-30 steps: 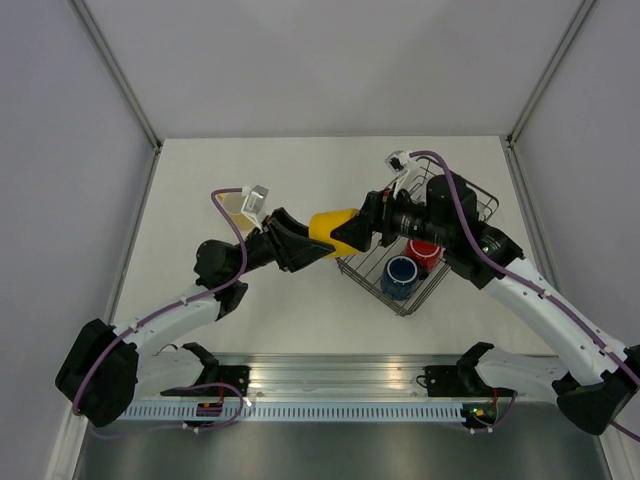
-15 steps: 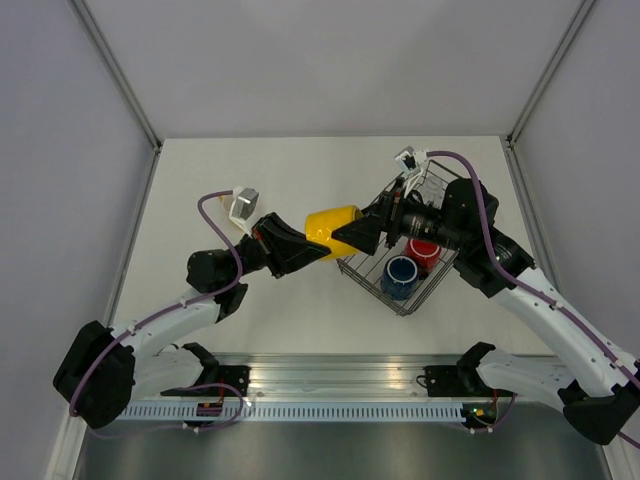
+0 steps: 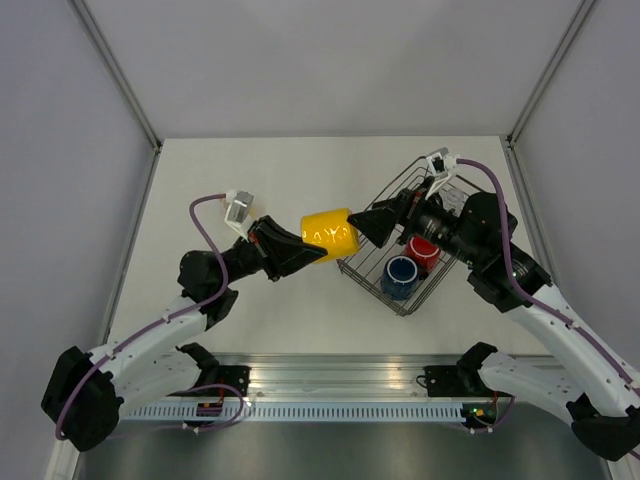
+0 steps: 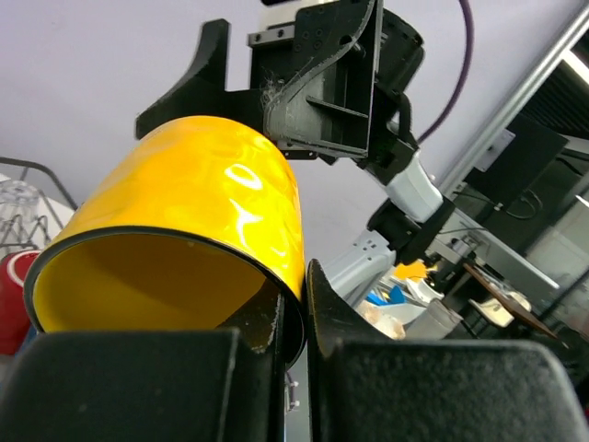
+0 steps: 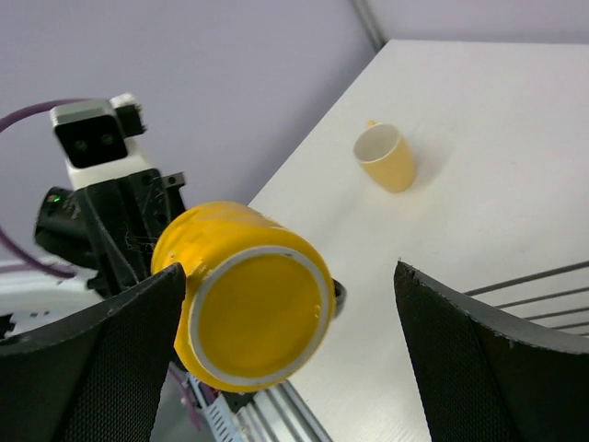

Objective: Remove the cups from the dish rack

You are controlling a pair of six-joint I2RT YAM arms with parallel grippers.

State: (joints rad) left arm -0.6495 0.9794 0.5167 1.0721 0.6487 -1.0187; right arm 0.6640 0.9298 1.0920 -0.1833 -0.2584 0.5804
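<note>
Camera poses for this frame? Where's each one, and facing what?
Top: above and behind the bases, looking down at the table; both arms show.
Left wrist: looks along the left pincer, shut on the rim of the yellow mug, toward the right pincer.
Right wrist: looks between its open fingers at the mug's base and a pale mug.
Shared: all three see the yellow mug.
</note>
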